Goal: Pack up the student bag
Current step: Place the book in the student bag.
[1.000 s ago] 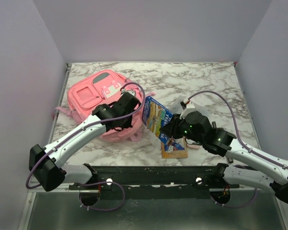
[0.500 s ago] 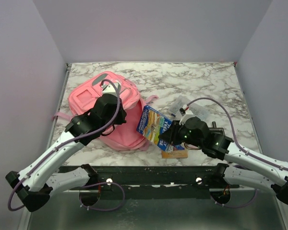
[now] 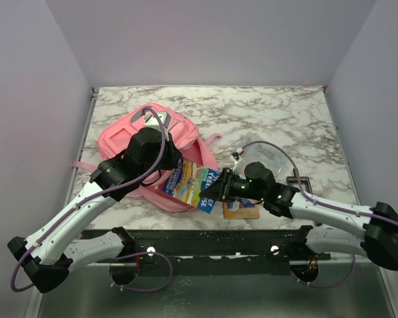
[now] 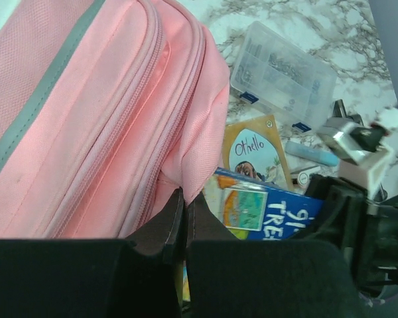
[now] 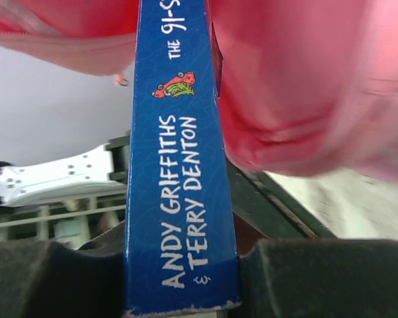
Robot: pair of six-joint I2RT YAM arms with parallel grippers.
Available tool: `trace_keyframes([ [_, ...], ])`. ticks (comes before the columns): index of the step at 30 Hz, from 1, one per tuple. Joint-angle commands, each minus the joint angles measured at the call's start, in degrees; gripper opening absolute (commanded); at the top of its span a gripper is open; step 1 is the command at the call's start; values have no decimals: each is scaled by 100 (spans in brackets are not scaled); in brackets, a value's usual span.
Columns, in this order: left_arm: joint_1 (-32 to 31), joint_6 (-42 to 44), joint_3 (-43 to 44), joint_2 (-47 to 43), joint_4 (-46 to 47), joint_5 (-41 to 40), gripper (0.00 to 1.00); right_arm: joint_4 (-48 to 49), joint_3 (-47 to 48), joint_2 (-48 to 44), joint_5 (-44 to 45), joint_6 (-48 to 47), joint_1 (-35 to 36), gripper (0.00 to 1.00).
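A white, grey-veined marble table fills mid-frame. Plain pale walls rise at top, left and right. A black rail and a grey metal ledge cross the bottom. The light is even.

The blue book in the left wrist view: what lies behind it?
The Othello book lies flat behind the blue book, its lower edge covered. Farther back sits a clear plastic box.

The student bag is matt woven cloth; the blue book has a glossy paper cover; the box is clear plastic; the table is smooth and marble-patterned.
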Motion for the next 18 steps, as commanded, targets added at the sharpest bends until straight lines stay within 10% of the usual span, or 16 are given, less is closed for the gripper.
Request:
trace_keyframes([
  [1, -7, 110, 508, 105, 761, 533, 0, 2882, -29, 1074, -1080, 1480, -54, 1],
  [4, -7, 223, 546, 169, 661, 615, 0, 4101, -41, 1833, -808, 1784, -62, 1],
  [18, 2, 245, 449, -52, 359, 498, 0, 4062, 1699, 3989, 701, 1547, -119, 1],
])
